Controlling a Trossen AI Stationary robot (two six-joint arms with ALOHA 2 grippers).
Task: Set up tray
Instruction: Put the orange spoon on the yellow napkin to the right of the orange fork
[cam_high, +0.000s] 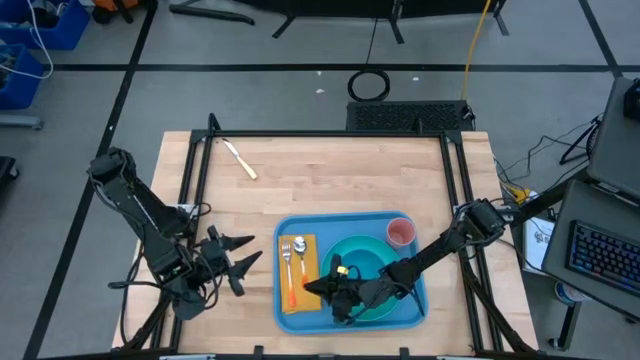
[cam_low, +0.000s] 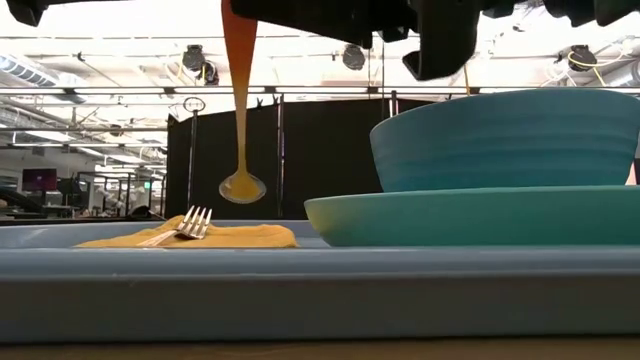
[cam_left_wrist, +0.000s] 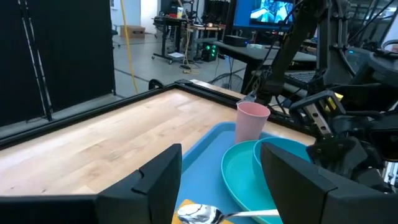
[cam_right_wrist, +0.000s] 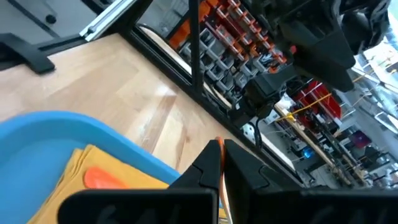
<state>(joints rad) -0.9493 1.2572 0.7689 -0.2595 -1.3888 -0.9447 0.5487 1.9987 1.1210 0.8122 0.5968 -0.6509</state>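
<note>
The blue tray (cam_high: 412, 312) lies on the wooden table near its front edge. It carries a yellow napkin (cam_high: 305, 250) with a metal fork (cam_low: 190, 225), plus a teal plate (cam_low: 470, 215) with a teal bowl (cam_low: 510, 140) on it and a pink cup (cam_high: 400, 232). My right gripper (cam_high: 320, 290) hovers over the napkin, shut on an orange spoon (cam_low: 240, 110). Left of the tray, my left gripper (cam_high: 245, 262) stands open with nothing between its fingers. My right gripper pinches the upper part of the orange spoon's handle (cam_right_wrist: 218, 146) between its two shut fingers, which reach in about level from the table's right. The spoon hangs below them, bowl end (cam_low: 242, 186) down, clear above the napkin.
A pale yellow utensil (cam_high: 240, 160) lies on the bare wood at the far left of the table. Black frame rails (cam_high: 195, 170) run along the table's sides. Bare wood stretches between the tray and the far edge.
</note>
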